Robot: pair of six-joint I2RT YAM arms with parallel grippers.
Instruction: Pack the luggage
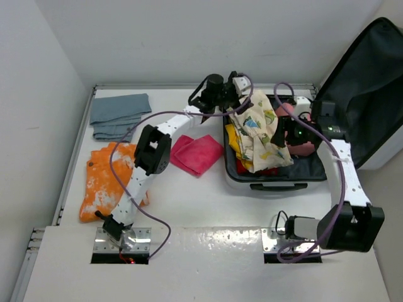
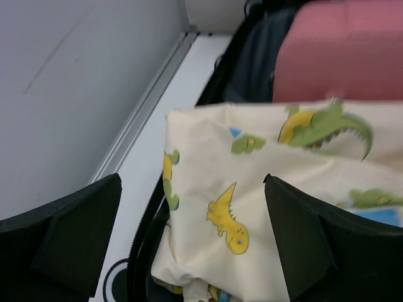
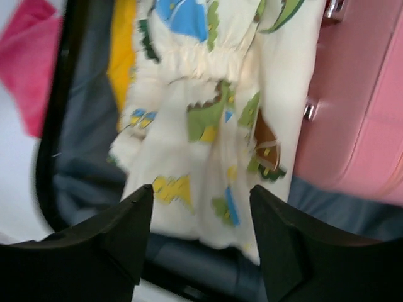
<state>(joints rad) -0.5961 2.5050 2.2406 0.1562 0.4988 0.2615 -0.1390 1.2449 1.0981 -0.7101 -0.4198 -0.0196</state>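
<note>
The luggage (image 1: 275,177) lies open at the right, with its dark lid (image 1: 371,75) raised. Inside are a cream dinosaur-print garment (image 1: 261,135), a yellow garment (image 1: 233,136) and a small pink box (image 1: 303,149). My left gripper (image 1: 234,88) is open at the case's far left corner, just above the dinosaur garment (image 2: 252,189), which it does not grip. My right gripper (image 1: 284,133) is open over the case, above the same garment (image 3: 208,126), with the pink box (image 3: 365,107) to its right.
On the table left of the case lie a magenta cloth (image 1: 196,153), an orange tie-dye garment (image 1: 107,179) and a folded grey-blue cloth (image 1: 119,114). Walls enclose the table at the back and left. The case's zip rim (image 2: 141,251) runs under my left gripper.
</note>
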